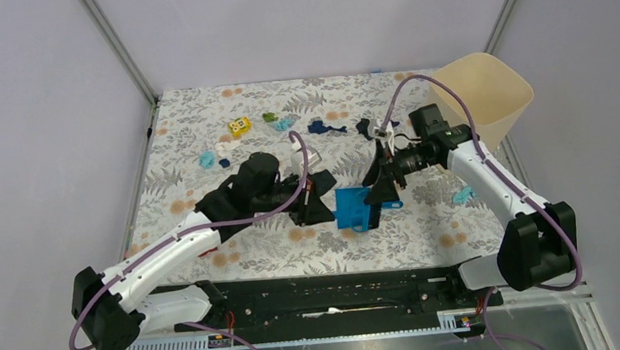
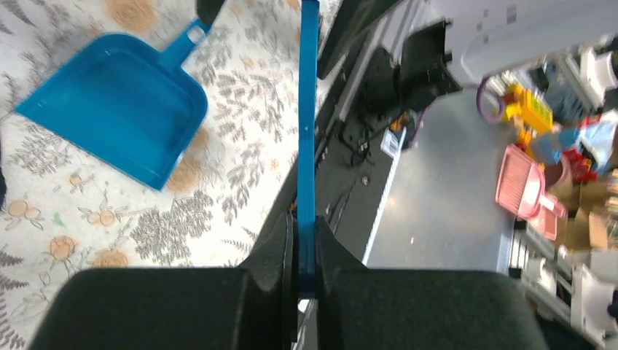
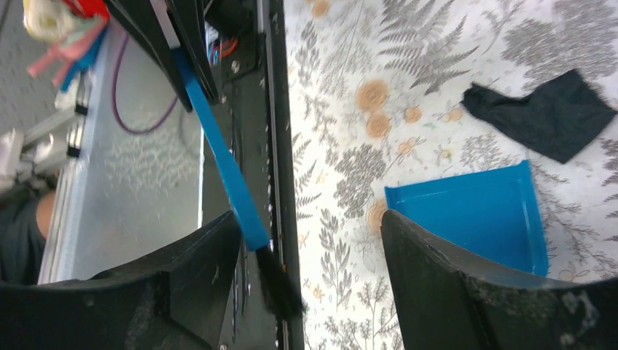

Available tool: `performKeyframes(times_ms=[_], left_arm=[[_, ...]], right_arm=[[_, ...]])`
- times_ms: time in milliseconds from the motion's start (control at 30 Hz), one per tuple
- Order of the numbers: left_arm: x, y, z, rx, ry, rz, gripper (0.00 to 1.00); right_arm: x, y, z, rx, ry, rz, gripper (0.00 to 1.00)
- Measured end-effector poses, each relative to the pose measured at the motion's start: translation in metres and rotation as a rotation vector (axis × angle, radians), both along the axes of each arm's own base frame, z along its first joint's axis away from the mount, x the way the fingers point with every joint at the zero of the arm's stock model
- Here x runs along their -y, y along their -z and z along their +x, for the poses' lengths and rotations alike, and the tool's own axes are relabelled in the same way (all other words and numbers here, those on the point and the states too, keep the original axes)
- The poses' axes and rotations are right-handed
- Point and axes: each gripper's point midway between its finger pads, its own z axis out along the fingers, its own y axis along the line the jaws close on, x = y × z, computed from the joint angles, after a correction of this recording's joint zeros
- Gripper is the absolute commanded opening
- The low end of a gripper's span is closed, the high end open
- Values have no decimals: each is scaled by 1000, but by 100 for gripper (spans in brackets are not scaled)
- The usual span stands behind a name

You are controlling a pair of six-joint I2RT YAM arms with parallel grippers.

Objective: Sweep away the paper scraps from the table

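Several scraps (image 1: 325,126) toward far table (image 1: 183,118) edge

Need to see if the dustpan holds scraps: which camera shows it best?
The left wrist view: the dustpan shows almost whole, pan and handle, its inside bare. The right wrist view shows only part behind a finger; the top view shows it small, partly under the right hand.
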Motion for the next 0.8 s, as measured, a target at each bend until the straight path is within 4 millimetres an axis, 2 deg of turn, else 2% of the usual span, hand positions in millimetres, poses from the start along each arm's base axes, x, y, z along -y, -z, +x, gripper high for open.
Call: performKeyframes(times_ms=[100,200,300,433,500,567,667,700,733,767,800], left_arm=[[-3,2,-17,12,76,61,0],[-10,14,-32,-5,133,118,0],[-14,21,-37,-9,155,147,0],[-13,21,-39,-7,169,136,0],[-12,18,-38,0,175,123,0],[-10,15,-39,5,181,110,0],[-7,12,-38,14,186,86,0],[-6,11,-38,18,185,79,8],[-5,11,-37,21,182,73,21],[-4,11,-36,25,179,69,38],[-4,10,-35,31,173,68,51]], right_arm=[[-1,9,-16,29,-74,-62,78],[2,18,-34,26,-134,-111,78],[1,25,-50,26,-195,-150,76],[-5,29,-70,25,-276,-174,71],[-6,31,-76,23,-294,-178,64],[-5,32,-81,17,-301,-179,52],[-5,31,-83,9,-297,-177,25],[-6,31,-83,2,-296,-175,13],[-6,30,-83,0,-296,-172,3],[-6,30,-84,-7,-295,-169,0],[-7,29,-85,-15,-296,-165,0]])
